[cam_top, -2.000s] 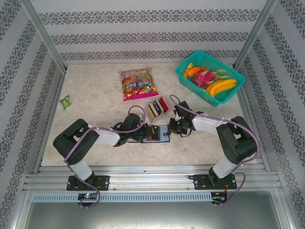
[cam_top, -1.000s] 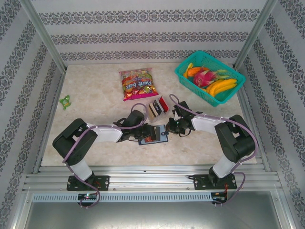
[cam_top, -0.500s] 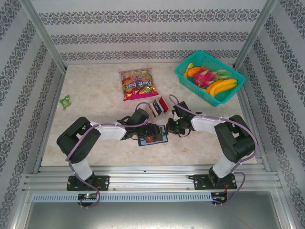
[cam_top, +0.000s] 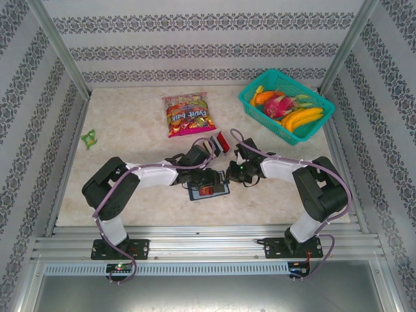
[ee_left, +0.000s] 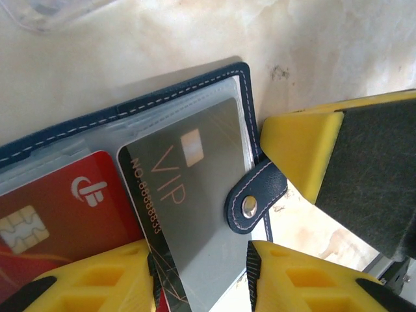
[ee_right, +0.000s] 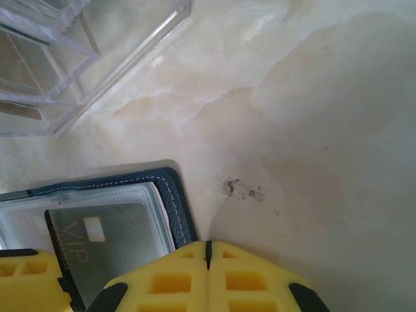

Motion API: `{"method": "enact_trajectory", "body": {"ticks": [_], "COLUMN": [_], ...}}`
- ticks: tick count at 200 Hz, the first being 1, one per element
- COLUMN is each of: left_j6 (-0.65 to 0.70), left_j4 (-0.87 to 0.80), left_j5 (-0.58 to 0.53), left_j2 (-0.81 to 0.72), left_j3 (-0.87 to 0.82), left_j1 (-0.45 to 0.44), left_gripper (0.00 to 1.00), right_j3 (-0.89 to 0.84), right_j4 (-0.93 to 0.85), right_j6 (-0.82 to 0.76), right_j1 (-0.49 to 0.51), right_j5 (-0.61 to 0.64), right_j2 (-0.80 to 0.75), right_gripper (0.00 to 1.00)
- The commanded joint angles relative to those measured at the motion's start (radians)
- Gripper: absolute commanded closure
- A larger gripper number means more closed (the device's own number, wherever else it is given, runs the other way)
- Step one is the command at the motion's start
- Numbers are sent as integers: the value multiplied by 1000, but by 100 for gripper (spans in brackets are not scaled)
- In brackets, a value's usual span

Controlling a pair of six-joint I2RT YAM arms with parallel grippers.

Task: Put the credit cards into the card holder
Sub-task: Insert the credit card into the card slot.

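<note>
The card holder (cam_top: pixel 211 192) lies open at 6 o'clock from the clear stand (cam_top: pixel 222 142), with a red card (ee_left: pixel 65 208) and a grey VIP card (ee_left: pixel 195 214) showing on its inner side. The left gripper (ee_left: pixel 198 263) hangs over it, released, its fingers spread with the VIP card's end between them. The right gripper (ee_right: pixel 208 253) is clenched on the holder's clasp edge at 2 o'clock in the overhead view.

Navy card holder (ee_left: pixel 170 95), red card (ee_left: pixel 62 208)
</note>
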Motion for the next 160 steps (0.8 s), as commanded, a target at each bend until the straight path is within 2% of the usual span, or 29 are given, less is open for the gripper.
{"method": "enact_trajectory", "body": {"ticks": [1,71,120,160], "left_j6": [59,53,47,57], "left_j4": [-51,-39,-131,-190], "left_j5": [58,57,-129,-212], "left_j2": [29,19,-150,-198], "left_j3": [39,37,-43,-59], "left_j1": [-22,-23,-23,-23], "left_gripper": [60,55,49,47], "right_j3": [-17,-8,27,57], "right_j4": [-25,-44,-148,-186], "right_j6": [11,2,-46,-62], "right_j1": [24,27,1,8], "right_j5": [-29,-11,102,122], "right_j2": [30,24,-41,-70], "right_gripper": [100,100,97,94]}}
